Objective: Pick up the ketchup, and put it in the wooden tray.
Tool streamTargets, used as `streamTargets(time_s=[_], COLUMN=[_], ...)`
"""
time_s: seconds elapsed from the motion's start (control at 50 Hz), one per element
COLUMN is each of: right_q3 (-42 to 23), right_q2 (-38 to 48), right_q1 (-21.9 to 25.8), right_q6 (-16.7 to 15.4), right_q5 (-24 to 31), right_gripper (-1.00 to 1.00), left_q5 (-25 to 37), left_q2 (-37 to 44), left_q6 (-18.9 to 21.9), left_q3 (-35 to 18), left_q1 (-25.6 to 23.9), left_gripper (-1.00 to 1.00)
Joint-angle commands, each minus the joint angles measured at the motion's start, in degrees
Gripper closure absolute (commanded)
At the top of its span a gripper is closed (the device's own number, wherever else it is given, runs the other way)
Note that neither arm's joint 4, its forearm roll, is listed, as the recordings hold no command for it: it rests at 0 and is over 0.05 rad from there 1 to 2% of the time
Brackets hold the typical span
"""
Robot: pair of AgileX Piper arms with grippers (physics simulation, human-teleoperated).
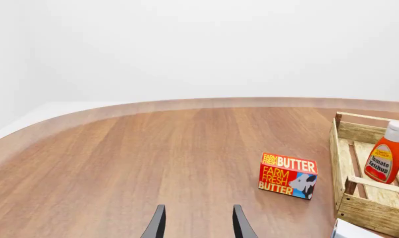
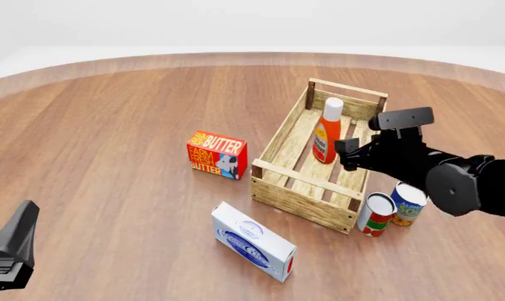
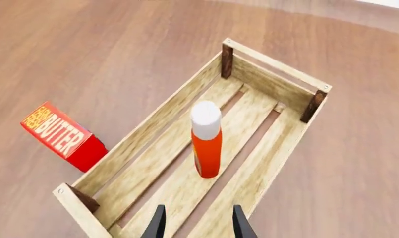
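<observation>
The ketchup (image 2: 326, 132) is an orange-red squeeze bottle with a white cap. It stands upright on the slats inside the wooden tray (image 2: 298, 199), toward its far end. My right gripper (image 2: 347, 153) is open and empty, just to the bottle's right over the tray. In the right wrist view the ketchup (image 3: 206, 141) stands free in the tray (image 3: 153, 126), ahead of the open gripper (image 3: 196, 225). My left gripper (image 2: 22, 219) is low at the near left, open and empty (image 1: 196, 225). The left wrist view shows the ketchup (image 1: 386, 153) in the tray (image 1: 374, 215).
A red butter box (image 2: 217, 155) stands left of the tray and also shows in the left wrist view (image 1: 288, 175). A white box (image 2: 254, 241) lies in front of the tray. A red-and-white can (image 2: 375, 214) and a blue can (image 2: 409, 204) stand at the tray's near right corner.
</observation>
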Motion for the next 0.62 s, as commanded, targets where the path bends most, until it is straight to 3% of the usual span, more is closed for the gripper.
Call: streamTargets(time_s=[0.02,0.2,0.46,0.62], right_q3=[7.84,14.48,26.68,31.68], right_q2=[-9.41,-17.23,-23.9,-34.19], right_q1=[0.96,0.98,0.02,-0.21], right_q6=[0.96,2.39,5.2,6.62], right_q5=[-0.17,-0.87,-6.42,-2.14], right_gripper=[-1.0,-1.0,-1.0,-1.0], left_q5=[0.0,0.0,0.0,0.0], left_q2=[0.0,0.0,0.0,0.0], left_q6=[0.0,0.0,0.0,0.0], left_q3=[0.0,0.0,0.0,0.0], left_q1=[0.0,0.0,0.0,0.0], left_gripper=[-1.0,-1.0,-1.0,-1.0])
